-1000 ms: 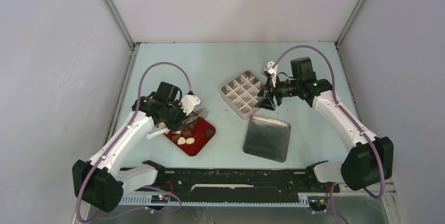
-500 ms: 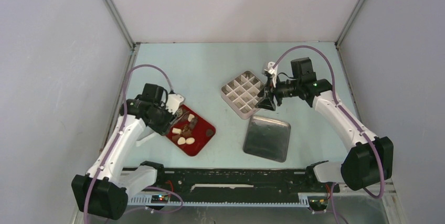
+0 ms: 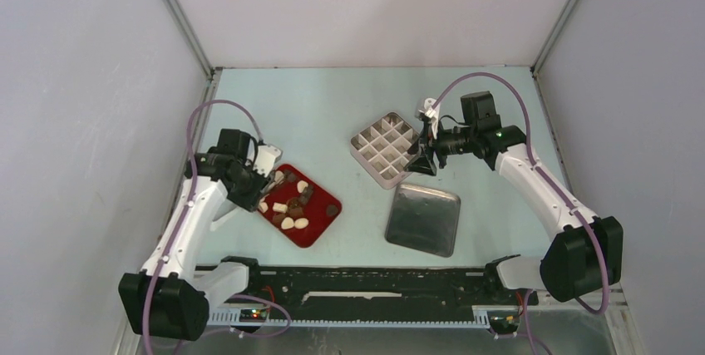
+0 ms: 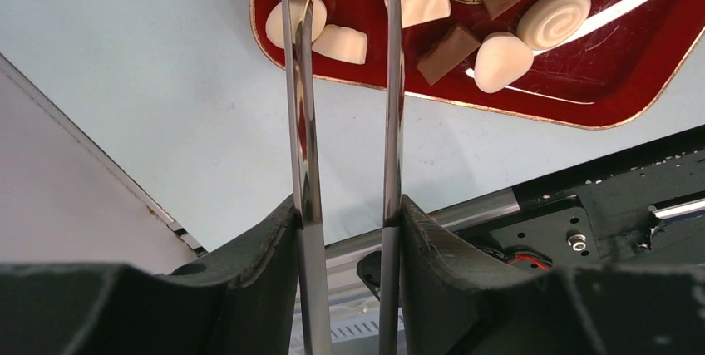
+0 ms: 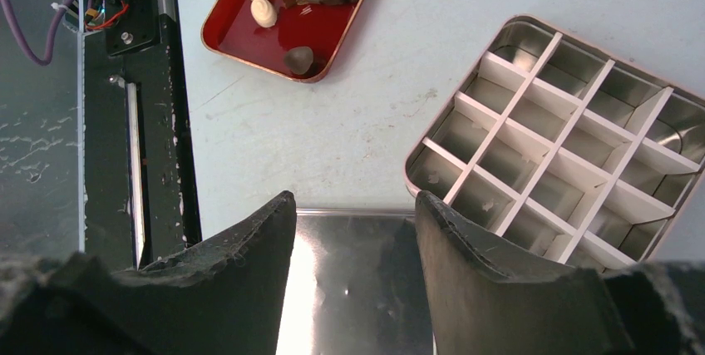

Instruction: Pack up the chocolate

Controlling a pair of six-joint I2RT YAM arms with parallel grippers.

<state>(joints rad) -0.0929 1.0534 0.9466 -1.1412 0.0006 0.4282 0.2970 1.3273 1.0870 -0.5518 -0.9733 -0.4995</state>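
Observation:
The chocolate (image 3: 291, 205) lies as small cream-white and dark brown pieces on a red tray (image 3: 322, 224). My left gripper (image 3: 261, 175) holds metal tongs (image 4: 303, 122), whose two blades stand apart. They reach over the tray's (image 4: 582, 81) left end, beside white pieces (image 4: 341, 43) and brown pieces (image 4: 449, 53). A white piece shows between the blades, and their tips run off the top of the left wrist view. My right gripper (image 3: 422, 155) hangs open and holds nothing, over the near edge of the divided tin box (image 3: 384, 149).
A flat metal lid (image 3: 424, 219) lies right of the tray, below the box (image 5: 574, 147), whose white-partitioned cells hold no pieces. One dark piece (image 5: 298, 58) sits alone at the tray's right corner. The black base rail (image 3: 374, 284) runs along the table's front edge.
My left arm has drawn back to the left, carrying the tongs from over the tray's middle to its left end. The right arm has not moved.

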